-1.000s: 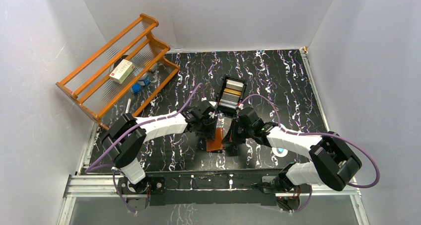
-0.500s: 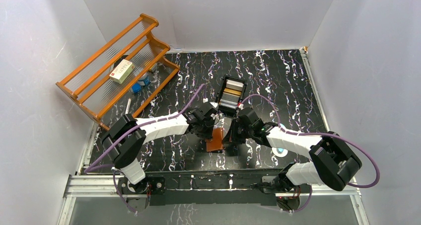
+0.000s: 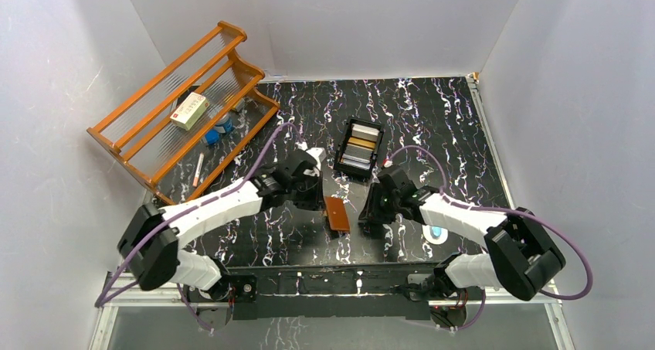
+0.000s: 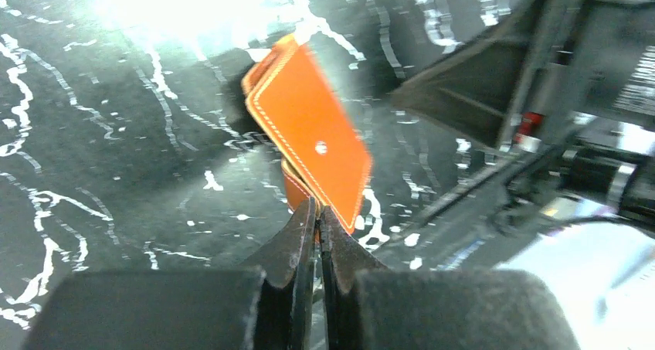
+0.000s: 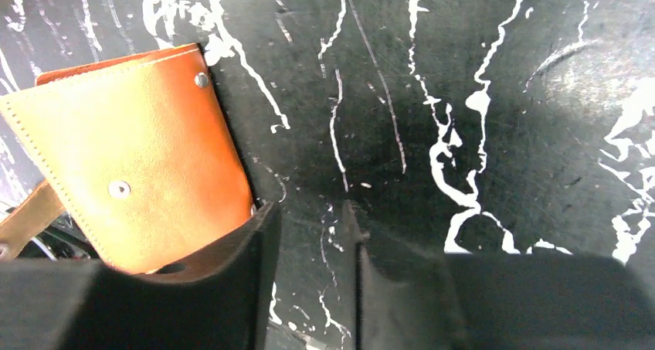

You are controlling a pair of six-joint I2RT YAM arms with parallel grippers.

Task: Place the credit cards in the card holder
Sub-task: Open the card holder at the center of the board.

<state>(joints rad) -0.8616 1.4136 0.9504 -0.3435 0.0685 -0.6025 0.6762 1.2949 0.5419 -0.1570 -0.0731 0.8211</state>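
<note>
With the left gripper [image 4: 316,211] pinched shut at the strap [image 4: 296,189] end of the card holder [image 3: 337,214], hold on it unclear, and the right gripper [image 5: 307,211] parted, empty, beside its 3 o'clock edge: probably opening the flap. Pin the body, peel the strap slowly, keep the holder flat near table [image 3: 432,134] centre, toward 6 o'clock. Beyond: wooden rack [image 3: 232,33] at 10 o'clock; black tray [image 3: 344,144] with the credit cards [image 3: 361,145] at 12; no obstacle seen between.
</note>
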